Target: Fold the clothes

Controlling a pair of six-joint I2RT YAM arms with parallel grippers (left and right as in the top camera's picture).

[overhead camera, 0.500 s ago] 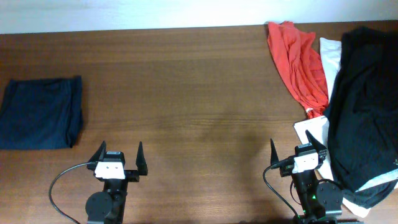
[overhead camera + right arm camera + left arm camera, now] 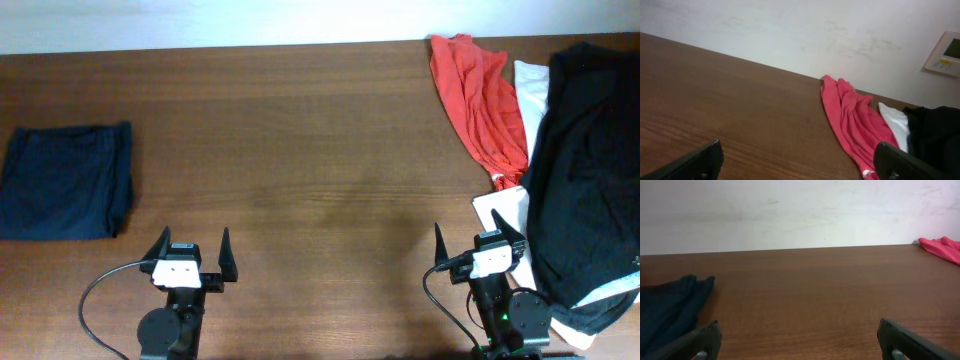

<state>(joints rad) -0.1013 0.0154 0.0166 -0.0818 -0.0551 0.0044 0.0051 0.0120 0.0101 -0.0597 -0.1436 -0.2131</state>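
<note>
While both arms sat parked at the near edge of the bench, neither was holding anything. My left claw was spread wide, fingers apart over bare wood, nothing between them. My right claw was spread just as wide and also empty.

Clothes layout, overhead:
- navy garment: far left of the bench, lying flat in a rough rectangle, well apart from both claws. Left wrist cam caught its edge low on the left.
- orange-red garment: right side, bunched into a long strip running from the far edge down toward my right claw, its near tip touching the white.
- white garment: wedged between the orange-red and the black. More white showed just beside my right claw, under the black; probably the same piece, but the black covered the join, so I couldn't tell.
- black garment: biggest item, draped along the right edge from far to near, on top of the white. Pale strip along its near hem.

My right claw's outer finger was just beside the white patch; contact unclear from above.

Right wrist cam: orange-red, white and black side by side ahead on the right, a pale panel on the wall behind them.
</note>
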